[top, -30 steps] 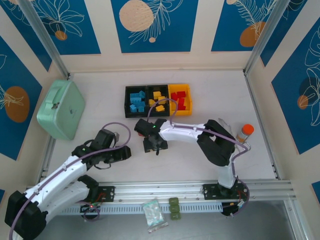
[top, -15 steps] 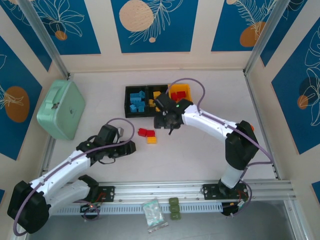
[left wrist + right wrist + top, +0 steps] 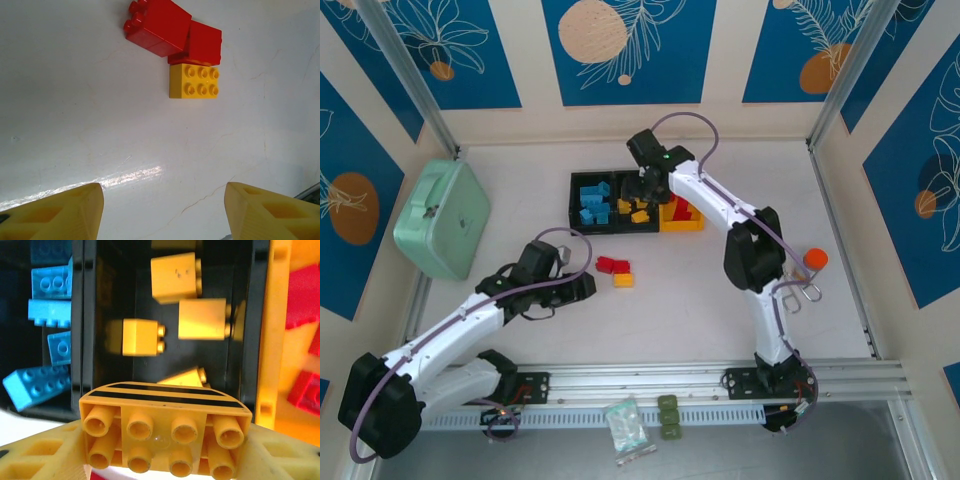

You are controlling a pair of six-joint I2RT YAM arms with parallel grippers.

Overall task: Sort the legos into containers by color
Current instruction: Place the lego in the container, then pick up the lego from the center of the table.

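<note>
Three containers stand in a row at the back: a black bin (image 3: 574, 200) of blue legos (image 3: 592, 200), a black middle bin (image 3: 90, 315) of yellow legos (image 3: 172, 277), and a yellow-orange bin (image 3: 692, 226) of red legos (image 3: 305, 295). My right gripper (image 3: 648, 188) hovers over the middle bin, shut on a yellow curved lego with black stripes (image 3: 167, 425). On the table lie two red legos (image 3: 157, 25) and a yellow lego (image 3: 193, 81), touching. My left gripper (image 3: 162, 210) is open just short of them, with nothing between its fingers.
A large mint-green case (image 3: 442, 218) sits at the left wall. An orange-capped bottle (image 3: 812, 262) stands at the right. Green blocks (image 3: 668, 417) and a plastic bag (image 3: 626, 427) lie in front of the rail.
My right arm has risen from the table with the striped yellow lego and swung back over the middle bin, uncovering the three loose legos. The left gripper has edged right toward them.
</note>
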